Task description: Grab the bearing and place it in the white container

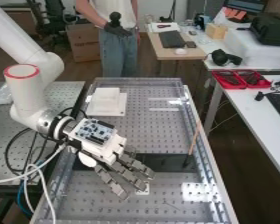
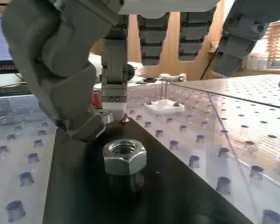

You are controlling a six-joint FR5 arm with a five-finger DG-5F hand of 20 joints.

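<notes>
Robot hand open; hex nut near its thumb.

A silvery hex nut lies hole up on a black strip, apart from the square white container.

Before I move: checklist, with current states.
1. Part below wrist camera is a bearing: not ok, it's a metal hex nut.
2. Hex nut flat, hole up, on the black strip: ok.
3. Hand not touching the hex nut: ok, gap visible.
4. Hand empty: cannot tell.
5. White boxy piece beyond the strip is an open container: cannot tell.
</notes>
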